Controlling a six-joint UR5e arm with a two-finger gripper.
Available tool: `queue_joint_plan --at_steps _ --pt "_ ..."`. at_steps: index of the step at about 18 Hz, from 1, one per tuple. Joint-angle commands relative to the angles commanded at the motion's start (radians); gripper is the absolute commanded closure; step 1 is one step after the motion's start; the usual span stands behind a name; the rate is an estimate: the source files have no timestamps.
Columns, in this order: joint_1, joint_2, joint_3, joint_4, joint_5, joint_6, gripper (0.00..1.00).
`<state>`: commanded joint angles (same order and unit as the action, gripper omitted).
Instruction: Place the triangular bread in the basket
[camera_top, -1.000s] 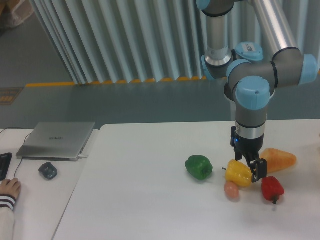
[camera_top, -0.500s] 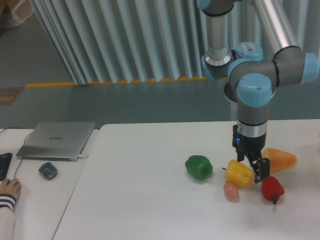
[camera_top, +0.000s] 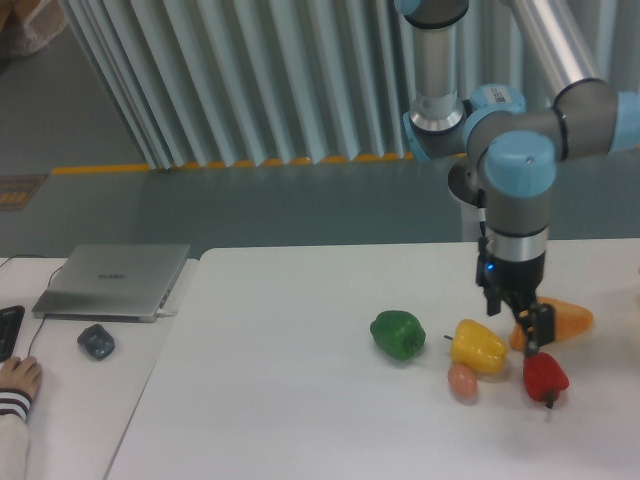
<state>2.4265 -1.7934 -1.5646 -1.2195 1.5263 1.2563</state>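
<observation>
1. A closed silver laptop (camera_top: 112, 279) and a dark mouse (camera_top: 96, 341) lie at the far left, beside a person's hand (camera_top: 18, 378).
2. On the white bench (camera_top: 300, 400) sit a glossy green bell pepper (camera_top: 398, 334), a yellow bell pepper (camera_top: 478, 346) and a small pinkish egg-shaped piece (camera_top: 462, 380).
3. The arm's dark gripper (camera_top: 530, 335) hangs over the left end of the glossy orange-tan triangular bread (camera_top: 562, 319); its fingers are wide open.
4. The bread lies on the bench at far right, long axis roughly left-right, above a red pepper (camera_top: 545, 377).

Soft even light, slight blur
</observation>
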Motion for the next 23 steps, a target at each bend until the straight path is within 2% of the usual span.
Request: queue_joint_plan --at_steps 5,7,11,19,23 --pt "0.106 0.071 -0.054 0.000 0.227 0.005 0.00" --pt "0.173 0.089 -0.042 -0.002 0.239 0.003 0.00" --pt "0.178 0.095 -0.055 -0.002 0.287 -0.008 0.00" --pt "0.184 0.105 -0.066 0.008 0.288 -0.005 0.00" --pt "0.236 0.106 -0.051 0.009 0.287 0.003 0.00"
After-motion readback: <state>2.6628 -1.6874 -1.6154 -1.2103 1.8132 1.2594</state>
